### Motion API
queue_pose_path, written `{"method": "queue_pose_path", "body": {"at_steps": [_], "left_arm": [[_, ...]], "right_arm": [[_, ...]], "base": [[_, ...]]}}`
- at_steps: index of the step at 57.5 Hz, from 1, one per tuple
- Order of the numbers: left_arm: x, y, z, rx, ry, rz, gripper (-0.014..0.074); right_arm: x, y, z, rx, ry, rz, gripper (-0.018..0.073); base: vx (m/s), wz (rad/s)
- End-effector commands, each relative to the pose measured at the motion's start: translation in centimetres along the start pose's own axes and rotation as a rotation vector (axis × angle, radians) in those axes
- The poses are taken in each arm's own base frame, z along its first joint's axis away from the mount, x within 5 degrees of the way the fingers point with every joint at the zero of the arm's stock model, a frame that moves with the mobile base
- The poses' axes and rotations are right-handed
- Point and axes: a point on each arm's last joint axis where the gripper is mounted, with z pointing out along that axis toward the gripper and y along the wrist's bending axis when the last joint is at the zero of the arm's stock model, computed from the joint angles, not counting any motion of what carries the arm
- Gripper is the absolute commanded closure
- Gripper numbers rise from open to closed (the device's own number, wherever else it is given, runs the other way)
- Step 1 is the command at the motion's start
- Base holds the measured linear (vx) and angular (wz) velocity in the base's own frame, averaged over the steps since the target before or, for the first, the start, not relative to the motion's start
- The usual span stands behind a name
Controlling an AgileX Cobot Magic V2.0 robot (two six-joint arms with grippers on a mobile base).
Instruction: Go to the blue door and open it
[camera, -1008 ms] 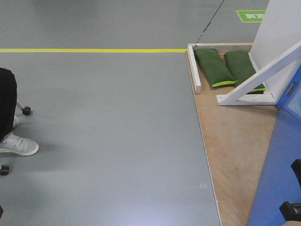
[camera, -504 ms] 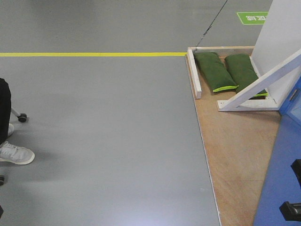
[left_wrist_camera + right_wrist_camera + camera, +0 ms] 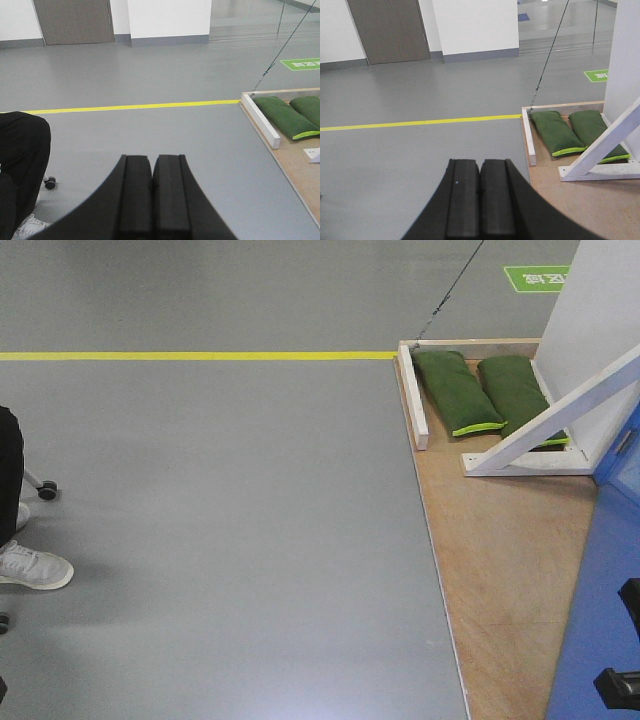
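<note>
Facing a wide stretch of grey floor (image 3: 250,540) lying open ahead and to the left, crossed by one yellow line (image 3: 200,356). Meeting the wooden platform (image 3: 500,570) along its straight pale edge on the right. Finding the blue door (image 3: 605,590) at the far right edge of the front view, standing on that platform (only a slice showing). Counting two green sandbags (image 3: 455,390) lying side by side, one white slanted brace (image 3: 560,405) crossing them, one white shoe (image 3: 35,567) at the left edge. Keeping left gripper (image 3: 152,165) and right gripper (image 3: 480,167) closed, pads touching, gripping nothing.
</note>
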Motion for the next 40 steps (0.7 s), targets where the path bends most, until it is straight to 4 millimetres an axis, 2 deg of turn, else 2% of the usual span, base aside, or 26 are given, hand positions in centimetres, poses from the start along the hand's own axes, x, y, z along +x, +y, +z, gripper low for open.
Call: {"method": "queue_pose_path", "body": {"at_steps": [1,5,6,11,16,17,22,31,40], "left_arm": [[-1.7,0.0,-0.4,0.008,-0.122,-0.008,0.0524],[-1.7,0.0,-0.4,0.008,-0.122,-0.008,0.0524],[-1.7,0.0,-0.4,0.008,-0.122,-0.008,0.0524],[-1.7,0.0,-0.4,0.008,-0.122,-0.008,0.0524],[-1.7,0.0,-0.4,0.008,-0.122,-0.008,0.0524],[-1.7,0.0,-0.4,0.008,-0.122,-0.008,0.0524],[-1.7,0.0,-0.4,0.008,-0.122,-0.008,0.0524],[-1.7,0.0,-0.4,0.008,-0.122,-0.008,0.0524],[-1.7,0.0,-0.4,0.008,-0.122,-0.008,0.0524]], "right_arm": [[-1.5,0.2,-0.4,-0.01,-0.091,-0.01,0.0547],[-3.7,0.4,-1.4,-0.011,-0.105,-0.01,0.0547],[-5.0,0.6,-2.0,-0.014,-0.129,-0.01,0.0547],[-8.9,1.0,-4.4,-0.022,-0.202,-0.01,0.0547],[-13.5,1.6,-7.7,-0.04,-0.356,-0.01,0.0547],[-18.2,2.2,-10.9,-0.064,-0.513,-0.001,0.0547],[-19.5,2.3,-11.4,-0.07,-0.563,-0.001,0.0547],[-20.3,2.4,-11.8,-0.064,-0.663,-0.039,0.0547],[-22.7,2.7,-14.7,-0.082,-1.083,-0.075,0.0547]], "base": [[0.0,0.0],[0.0,0.0],[0.0,0.0],[0.0,0.0],[0.0,0.0],[0.0,0.0],[0.0,0.0],[0.0,0.0],[0.0,0.0]]}}
